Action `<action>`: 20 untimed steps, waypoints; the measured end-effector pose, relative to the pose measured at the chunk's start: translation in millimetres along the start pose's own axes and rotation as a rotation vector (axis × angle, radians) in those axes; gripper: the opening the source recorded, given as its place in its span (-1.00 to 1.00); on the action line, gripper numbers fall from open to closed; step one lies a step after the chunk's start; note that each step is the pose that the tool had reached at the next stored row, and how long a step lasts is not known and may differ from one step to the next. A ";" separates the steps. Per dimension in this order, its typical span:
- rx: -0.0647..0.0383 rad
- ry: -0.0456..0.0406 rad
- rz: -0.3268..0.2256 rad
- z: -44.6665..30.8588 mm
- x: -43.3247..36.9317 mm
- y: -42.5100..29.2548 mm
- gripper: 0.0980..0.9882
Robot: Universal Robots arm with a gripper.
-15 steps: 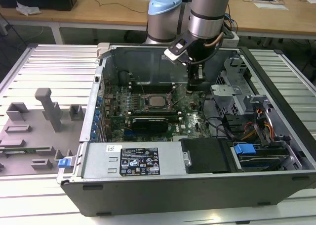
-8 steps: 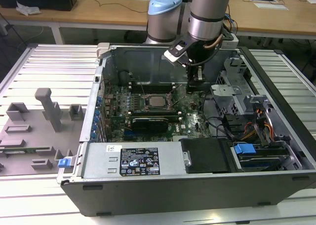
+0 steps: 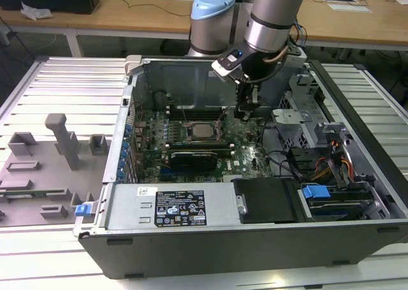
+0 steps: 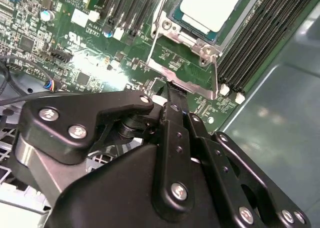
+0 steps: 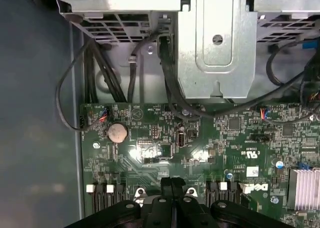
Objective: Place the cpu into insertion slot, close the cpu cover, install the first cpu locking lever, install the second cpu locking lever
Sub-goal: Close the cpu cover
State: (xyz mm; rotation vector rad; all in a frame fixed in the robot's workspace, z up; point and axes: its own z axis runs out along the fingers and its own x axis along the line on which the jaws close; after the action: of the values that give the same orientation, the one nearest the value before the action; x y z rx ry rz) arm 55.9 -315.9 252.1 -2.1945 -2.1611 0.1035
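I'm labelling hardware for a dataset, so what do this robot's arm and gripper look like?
The arm is a silver-grey tube with a light blue joint cap and a black wrist section with a thin cable beside it. The gripper is matt black: flat linkage bars pinned with silver screws, tapering to narrow fingers.

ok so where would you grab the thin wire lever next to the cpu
Probably mid-length on the thin wire lever, from above, pinching across it. It is a slim straight rod running beside the cpu, and the memory slots sit close on its other side, leaving little room for a sideways approach.
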 end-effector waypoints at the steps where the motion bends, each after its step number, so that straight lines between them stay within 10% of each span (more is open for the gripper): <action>1: -0.001 0.0001 0.000 0.2 0.0 -2.3 -0.98; 13: -0.029 0.0003 0.000 3.5 -0.1 -39.6 -0.98; 14: -0.036 0.0002 0.000 3.7 -0.1 -41.8 -0.98; 16: -0.082 0.0013 0.000 5.3 -0.3 -53.5 -0.98; 20: -0.097 0.0014 0.000 13.9 -0.5 -75.4 -0.98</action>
State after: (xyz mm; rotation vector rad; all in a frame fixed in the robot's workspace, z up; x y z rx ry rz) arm -20.4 -315.4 245.1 -2.2442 -2.2098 -0.0026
